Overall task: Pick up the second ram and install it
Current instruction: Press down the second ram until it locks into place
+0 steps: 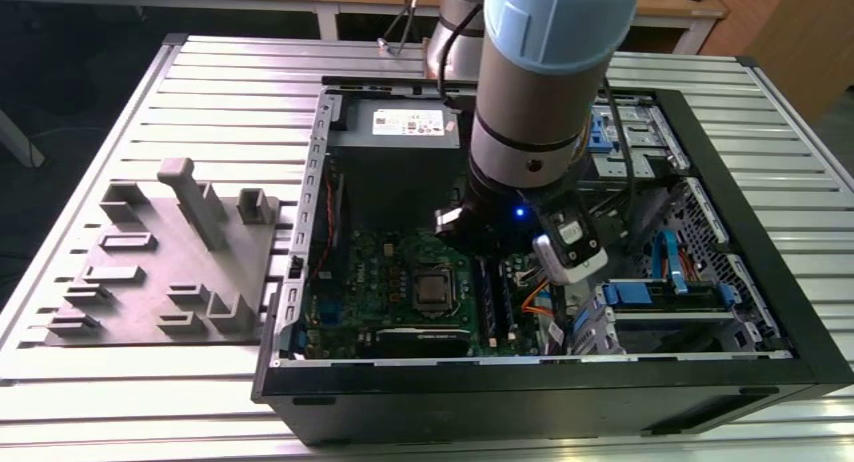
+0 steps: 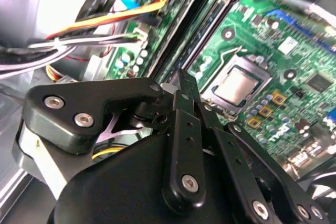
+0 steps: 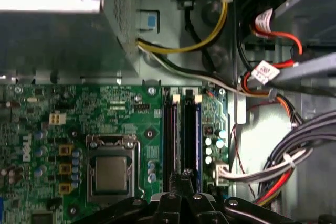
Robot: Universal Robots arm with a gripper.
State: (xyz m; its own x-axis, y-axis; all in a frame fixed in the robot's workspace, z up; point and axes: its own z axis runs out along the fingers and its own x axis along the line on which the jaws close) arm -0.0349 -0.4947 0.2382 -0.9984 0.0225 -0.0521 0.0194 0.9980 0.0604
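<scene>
First wrist view: gripper (image 3: 185,178) pinched shut over the motherboard's (image 3: 63,114) slots (image 3: 181,140) — the second ram is not gripped — press squarely, evenly.

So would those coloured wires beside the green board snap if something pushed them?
Probably not: the wire bundle droops in loose curves, so it likely bends aside. It looks light, though its white plug on the motherboard might pull loose.
</scene>
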